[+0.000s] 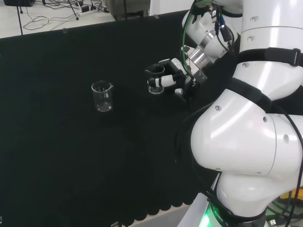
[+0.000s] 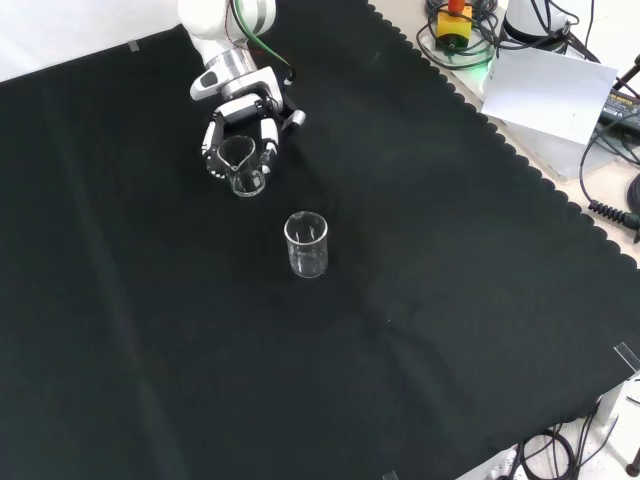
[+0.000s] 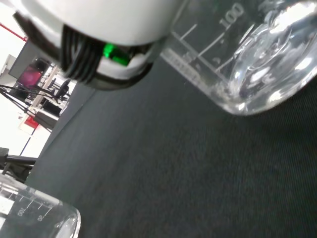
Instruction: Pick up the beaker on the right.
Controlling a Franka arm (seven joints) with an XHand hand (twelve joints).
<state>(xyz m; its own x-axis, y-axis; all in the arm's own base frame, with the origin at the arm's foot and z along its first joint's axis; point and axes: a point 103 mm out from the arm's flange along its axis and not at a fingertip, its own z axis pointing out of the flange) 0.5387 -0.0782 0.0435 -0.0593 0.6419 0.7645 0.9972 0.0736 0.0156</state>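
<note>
The fingers (image 2: pixel 262 138) of the hand (image 1: pixel 169 78) are curled round a beaker (image 2: pixel 245 178), which appears gripped and possibly just clear of the table (image 2: pixel 430 300). A second beaker (image 2: pixel 306 244) stands apart from the fingers. Lifting remains.

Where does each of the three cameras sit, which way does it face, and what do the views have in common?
Head view: behind and above the arm's base, looking over the white arm links at the black cloth; the hand is curled round the right beaker.
Front view: opposite, looking down on the cloth; the hand enters from the top.
Wrist view: at the wrist, looking past the palm; the held beaker is close.
Shared: all three show both the held beaker and the free beaker.
</note>
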